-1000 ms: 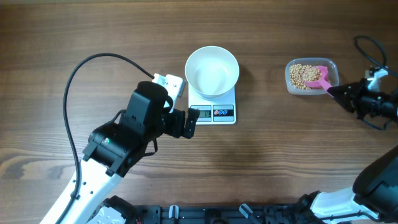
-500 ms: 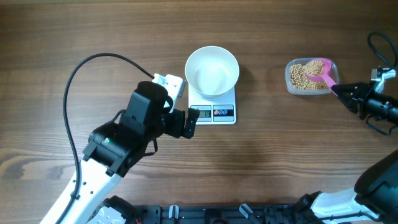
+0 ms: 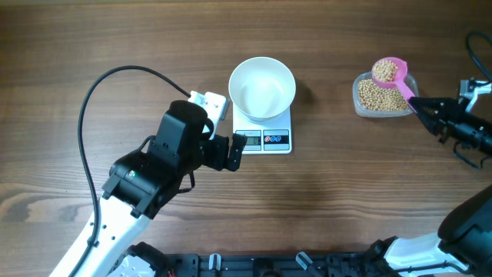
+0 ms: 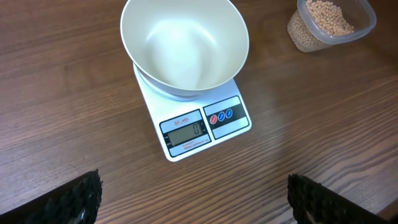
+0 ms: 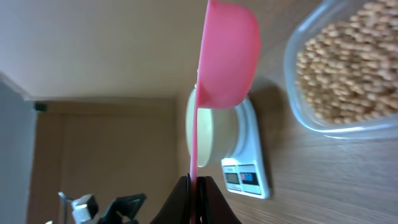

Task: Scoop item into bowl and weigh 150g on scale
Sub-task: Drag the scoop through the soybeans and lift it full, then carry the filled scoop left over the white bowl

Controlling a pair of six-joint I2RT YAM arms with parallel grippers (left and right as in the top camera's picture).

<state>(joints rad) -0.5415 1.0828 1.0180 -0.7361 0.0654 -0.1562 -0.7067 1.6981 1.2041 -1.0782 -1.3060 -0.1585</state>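
Right claw [image 5: 196,186] pinching pink scoop [image 5: 229,56], wood-grain table [image 3: 346,192], beige wall [image 5: 93,43]

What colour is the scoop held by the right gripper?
Pink scoop, clearest in right wrist view.

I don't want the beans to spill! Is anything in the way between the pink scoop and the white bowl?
Nothing visible is. The right hand holds the scoop of beans by the tub, and only bare table lies between it and the empty bowl on the scale.
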